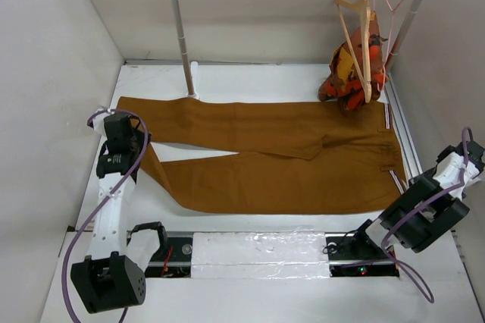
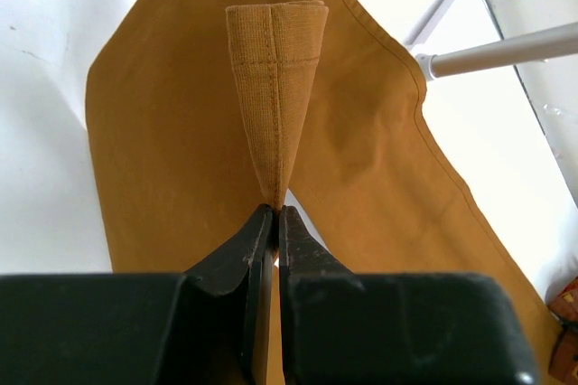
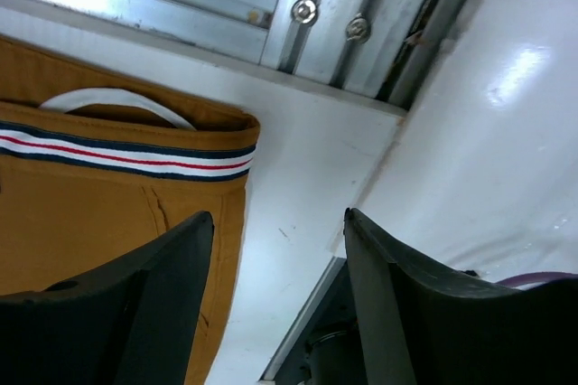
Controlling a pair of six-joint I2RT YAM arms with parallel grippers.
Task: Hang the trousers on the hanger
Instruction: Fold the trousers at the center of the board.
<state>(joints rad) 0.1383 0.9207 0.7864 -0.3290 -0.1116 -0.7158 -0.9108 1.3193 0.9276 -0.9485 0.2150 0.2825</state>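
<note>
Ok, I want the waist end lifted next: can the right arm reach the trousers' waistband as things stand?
Probably yes: the right gripper is open, the striped waistband of the trousers lies just beside it, and only bare table shows between them.

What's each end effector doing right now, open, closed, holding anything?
Left end effector: closed, pinching a leg cuff of the trousers.
Right end effector: open, holding nothing.
</note>
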